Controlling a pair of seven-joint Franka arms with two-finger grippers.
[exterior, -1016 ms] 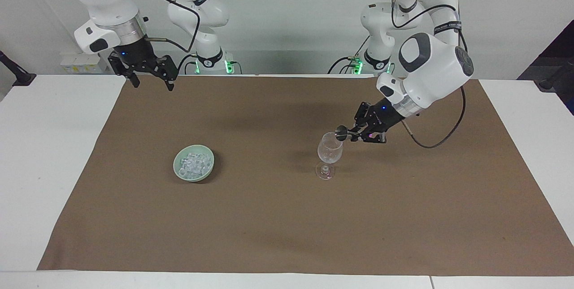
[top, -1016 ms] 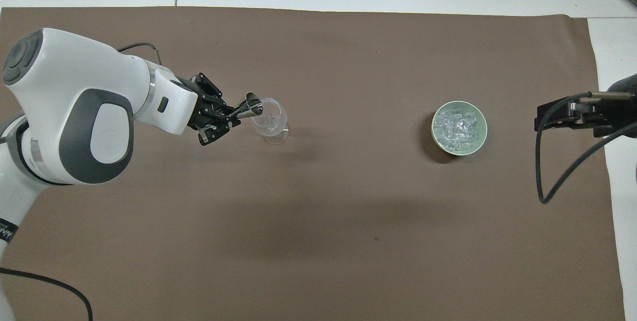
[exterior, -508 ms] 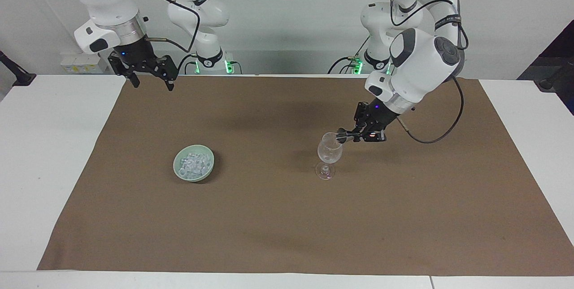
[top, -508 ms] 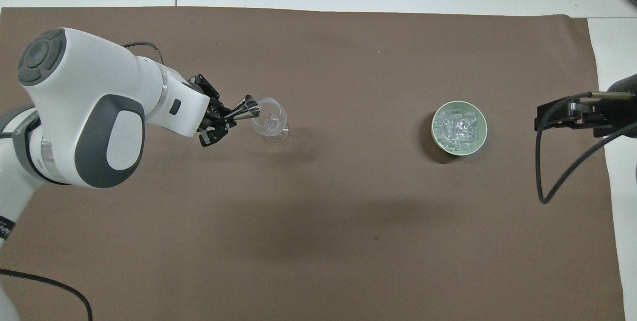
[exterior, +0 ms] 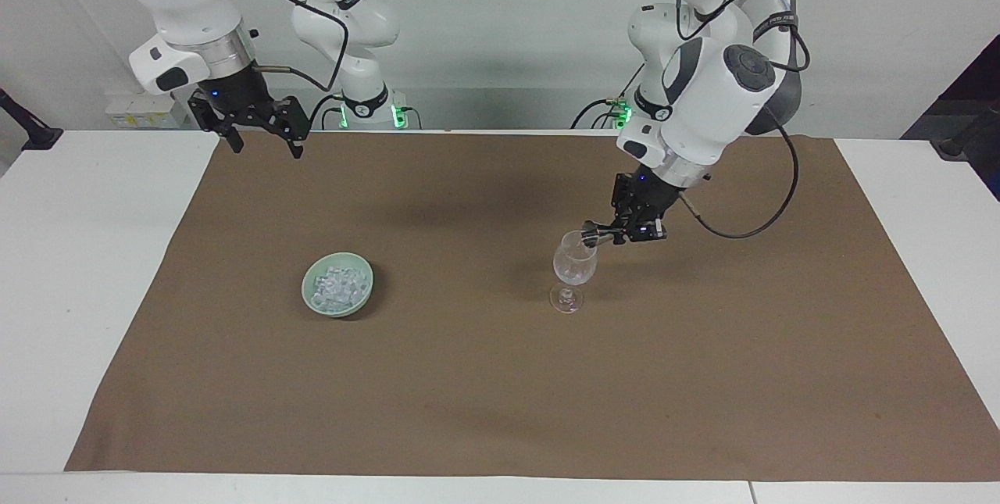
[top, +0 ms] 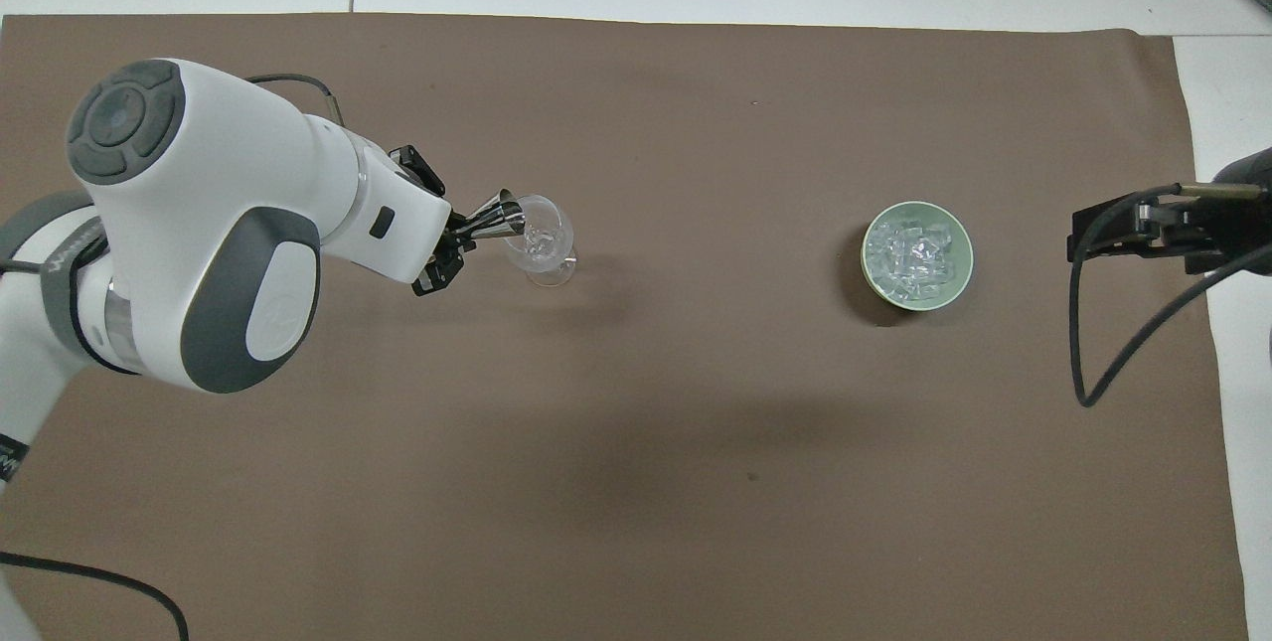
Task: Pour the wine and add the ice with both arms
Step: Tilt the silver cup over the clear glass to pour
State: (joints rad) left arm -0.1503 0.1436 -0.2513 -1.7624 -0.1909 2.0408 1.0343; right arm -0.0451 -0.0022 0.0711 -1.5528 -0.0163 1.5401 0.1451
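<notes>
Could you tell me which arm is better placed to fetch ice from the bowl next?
Right, probably: the right gripper is open and empty at the green bowl's end, while the left gripper holds a metal jigger over the glass.
</notes>
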